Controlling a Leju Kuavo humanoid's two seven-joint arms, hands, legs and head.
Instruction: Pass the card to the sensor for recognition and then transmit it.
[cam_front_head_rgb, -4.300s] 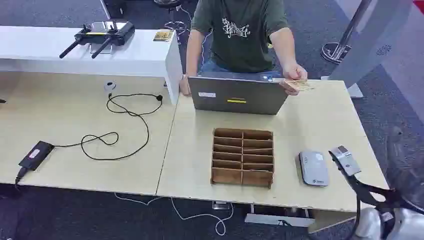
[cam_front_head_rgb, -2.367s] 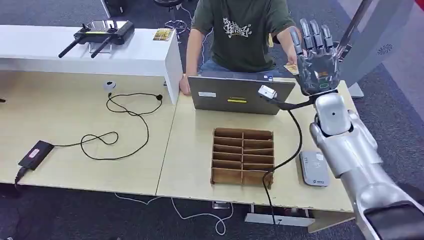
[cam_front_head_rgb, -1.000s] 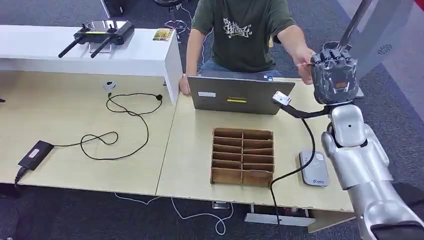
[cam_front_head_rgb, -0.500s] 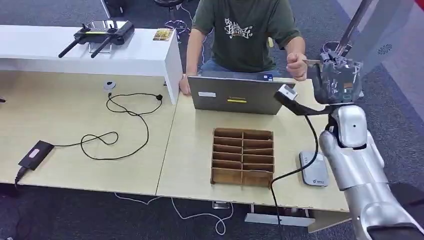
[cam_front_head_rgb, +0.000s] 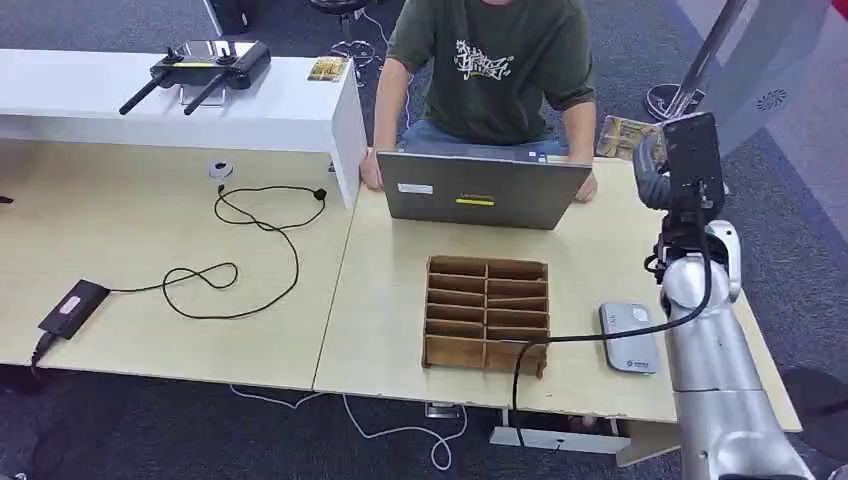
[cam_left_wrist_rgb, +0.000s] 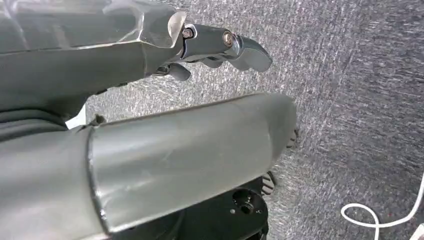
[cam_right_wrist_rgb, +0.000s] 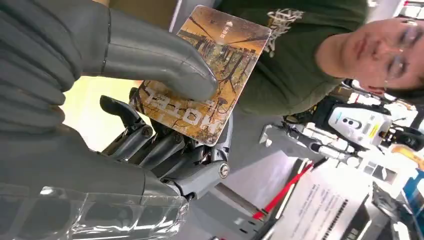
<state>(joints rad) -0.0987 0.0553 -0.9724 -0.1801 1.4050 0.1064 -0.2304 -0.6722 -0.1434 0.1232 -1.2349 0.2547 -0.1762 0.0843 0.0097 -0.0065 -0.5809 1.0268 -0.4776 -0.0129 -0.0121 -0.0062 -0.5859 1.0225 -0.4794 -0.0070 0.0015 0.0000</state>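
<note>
The card (cam_right_wrist_rgb: 210, 75) sits in my right hand (cam_right_wrist_rgb: 125, 105), pinched flat between my thumb, pressing on its printed face, and my darker fingers (cam_right_wrist_rgb: 155, 147) curled behind it. It is a brown and orange card with white lettering, and from the head view it (cam_front_head_rgb: 625, 135) shows just beside my raised hand (cam_front_head_rgb: 672, 165), held up in the air above the far right part of the table (cam_front_head_rgb: 640, 240).

Below and nearer to me than that hand, the grey sensor (cam_front_head_rgb: 628, 337) lies flat on the table, well apart from the card. Beside the sensor, towards my left, stands a wooden rack (cam_front_head_rgb: 486, 315) of small compartments. Just beyond and left of my hand a person (cam_front_head_rgb: 487, 70) in a dark green shirt sits behind an open laptop (cam_front_head_rgb: 480, 190), both hands at its edges.

My left hand (cam_left_wrist_rgb: 165, 100) hangs over grey carpet (cam_left_wrist_rgb: 350, 100), holding nothing, its fingers loosely bent.
</note>
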